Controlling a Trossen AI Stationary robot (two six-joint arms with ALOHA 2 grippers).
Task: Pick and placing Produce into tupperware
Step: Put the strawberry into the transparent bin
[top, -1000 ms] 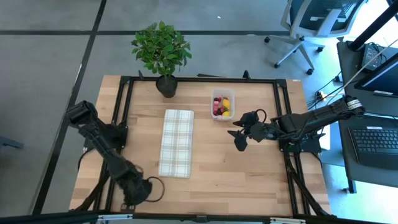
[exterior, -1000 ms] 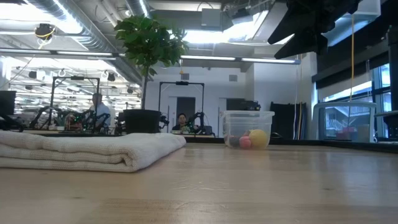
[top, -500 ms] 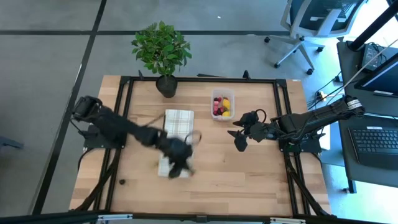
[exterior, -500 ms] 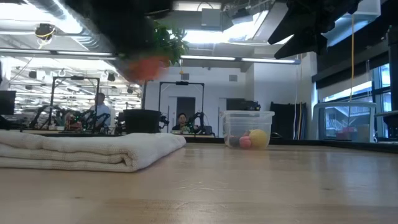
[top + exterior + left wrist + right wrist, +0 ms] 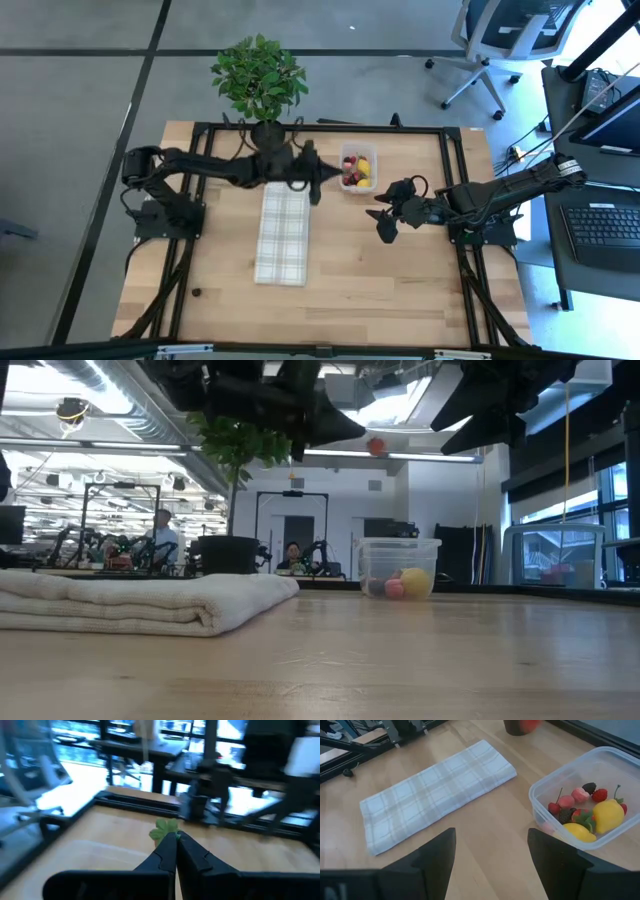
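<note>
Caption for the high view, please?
Left gripper holds a red piece by the tupperware; right gripper waits open nearby.

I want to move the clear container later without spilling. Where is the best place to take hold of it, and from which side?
Probably from above, with the pincer closing across the tupperware's rim on one short wall. It stands upright and open-topped with fruit pieces inside, so a top grip on the rim should keep it level.

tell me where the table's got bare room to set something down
Bare wood lies between the checked cloth and the open right gripper, and along the near edge below both. It is crowded at the far edge: potted plant, left gripper, tupperware.
</note>
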